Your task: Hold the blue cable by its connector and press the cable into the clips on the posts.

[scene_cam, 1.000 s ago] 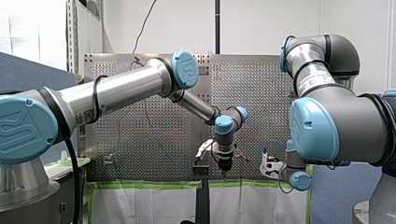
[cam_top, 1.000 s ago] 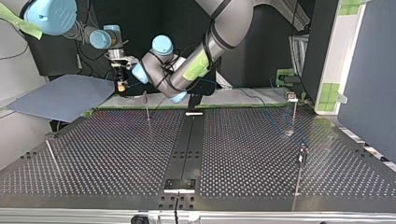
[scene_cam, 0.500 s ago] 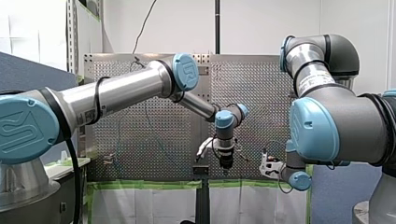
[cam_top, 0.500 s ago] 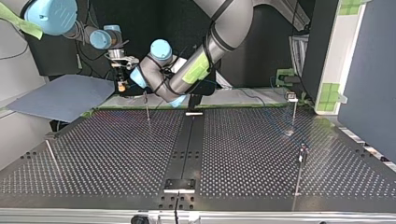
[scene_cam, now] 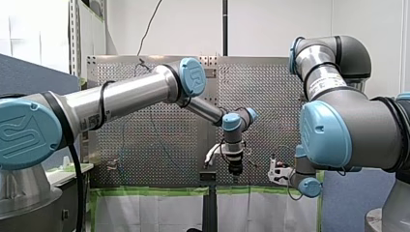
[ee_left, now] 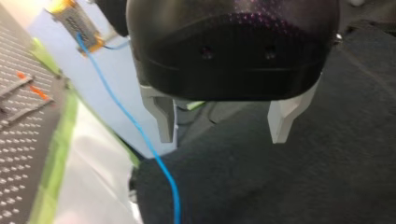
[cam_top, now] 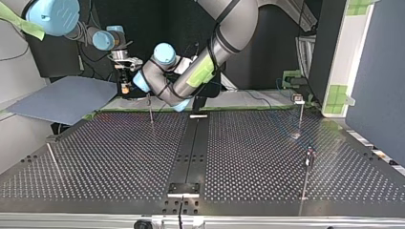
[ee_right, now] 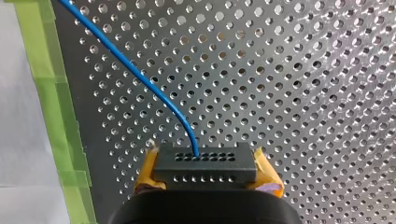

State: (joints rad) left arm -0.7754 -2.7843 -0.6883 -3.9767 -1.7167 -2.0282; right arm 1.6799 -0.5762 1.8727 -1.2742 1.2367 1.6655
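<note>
right end effector [ee_right: 206,173] grips connector [ee_right: 204,164] (cable [ee_right: 140,77] ahead)

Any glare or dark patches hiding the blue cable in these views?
Left wrist view: glare washes out the area by the connector; the blue cable reads well over the dark surface. Right wrist view: even light, mild shine on the perforated table. Top view: dark backdrop, cable barely shows.

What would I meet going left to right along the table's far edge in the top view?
blue-grey sheet → my right gripper, shut on the connector → thin post → clip-topped post → green-taped white panel
</note>
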